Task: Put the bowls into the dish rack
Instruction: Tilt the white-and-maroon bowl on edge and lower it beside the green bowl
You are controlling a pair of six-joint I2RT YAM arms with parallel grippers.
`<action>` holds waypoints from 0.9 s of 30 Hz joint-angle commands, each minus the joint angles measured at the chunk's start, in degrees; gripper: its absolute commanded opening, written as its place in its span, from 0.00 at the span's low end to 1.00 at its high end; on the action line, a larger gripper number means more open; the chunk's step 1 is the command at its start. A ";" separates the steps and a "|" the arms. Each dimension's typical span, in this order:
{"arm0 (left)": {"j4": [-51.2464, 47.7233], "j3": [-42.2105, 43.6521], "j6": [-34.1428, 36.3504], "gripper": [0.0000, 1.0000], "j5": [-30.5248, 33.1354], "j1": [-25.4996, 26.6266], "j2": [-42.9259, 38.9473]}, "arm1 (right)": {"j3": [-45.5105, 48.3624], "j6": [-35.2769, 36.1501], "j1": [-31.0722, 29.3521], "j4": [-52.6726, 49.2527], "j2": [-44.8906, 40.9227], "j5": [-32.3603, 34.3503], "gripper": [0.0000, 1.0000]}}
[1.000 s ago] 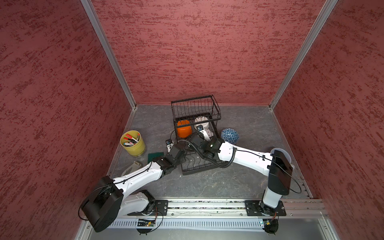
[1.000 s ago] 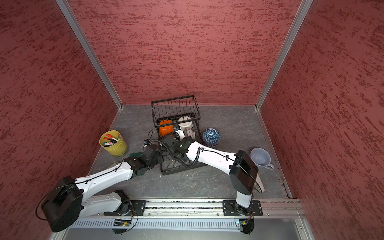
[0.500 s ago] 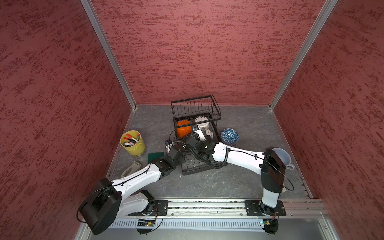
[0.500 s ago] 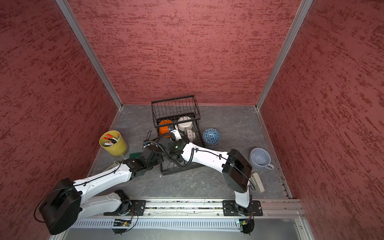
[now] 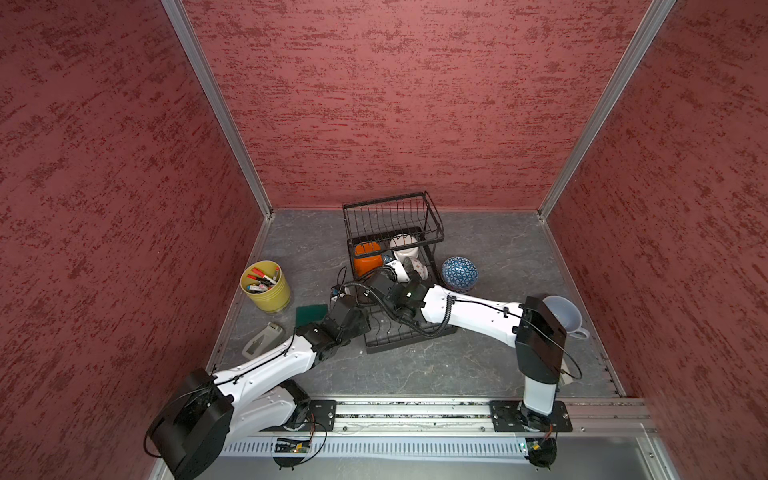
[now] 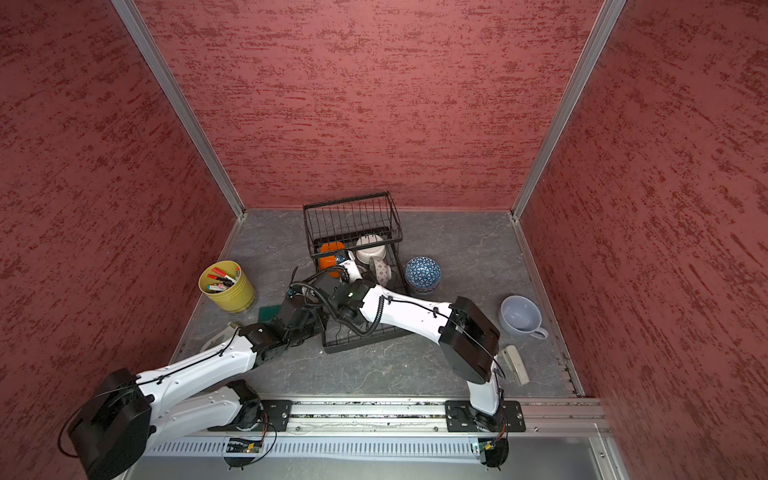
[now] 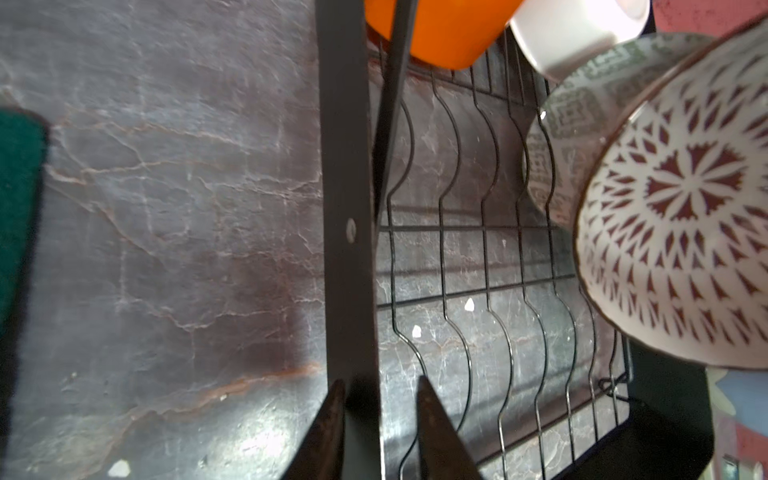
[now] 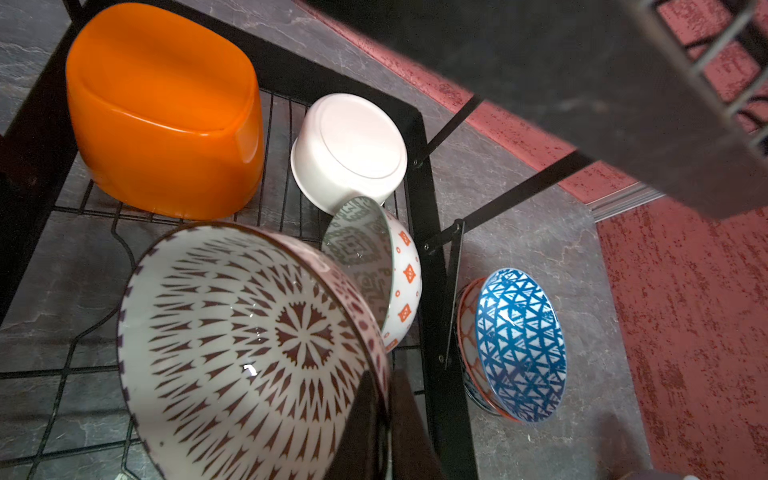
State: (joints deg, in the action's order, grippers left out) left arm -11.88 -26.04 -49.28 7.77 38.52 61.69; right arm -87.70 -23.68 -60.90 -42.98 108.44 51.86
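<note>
Since a second ago the right arm (image 5: 473,316) has swung inward. Its elbow now clears most of the pale cup (image 5: 562,308), and its wrist has shifted slightly toward the orange bowl's side of the dish rack (image 5: 392,214). The left arm (image 5: 270,365) has moved slightly.

**Pose.** The left arm lies low, reaching from its base to the rack's near left edge. The left claw (image 7: 380,380) straddles the rack's side rail (image 7: 349,166) with its fingers apart and a gap showing beside one finger. The right arm bends at a raised elbow, and its forearm crosses over the lower tray.

**Bowls.**
- The right claw (image 8: 384,378) is clamped on the rim of the maroon-patterned bowl (image 8: 249,345).
- That bowl is tilted on edge above the tray's wavy slot wires, with the rim pinched between the fingers.
- Just beyond it stands the grey-green patterned bowl (image 8: 365,249), also on edge.
- Farther in, the orange bowl (image 8: 166,116) and the white bowl (image 8: 353,141) sit upside down.
- The blue lattice bowl (image 5: 459,274) rests on the bench (image 5: 498,249), just outside the rack.
</note>
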 commanded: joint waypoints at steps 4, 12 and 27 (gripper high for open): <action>1.61 0.29 0.06 0.53 -1.95 -0.64 -1.12 | -2.27 -0.76 0.79 2.35 0.54 2.29 0.00; 1.63 1.34 1.57 0.79 -2.19 -1.57 -5.17 | -2.14 -0.88 1.83 2.11 1.57 2.80 0.00; -3.59 4.85 1.22 0.89 -0.31 -3.83 -16.96 | -3.44 3.26 3.08 4.16 4.88 5.48 0.00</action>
State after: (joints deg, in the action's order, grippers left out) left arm -13.28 -22.04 -48.18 6.44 35.31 46.44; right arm -88.29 -21.45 -58.02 -41.50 112.46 53.06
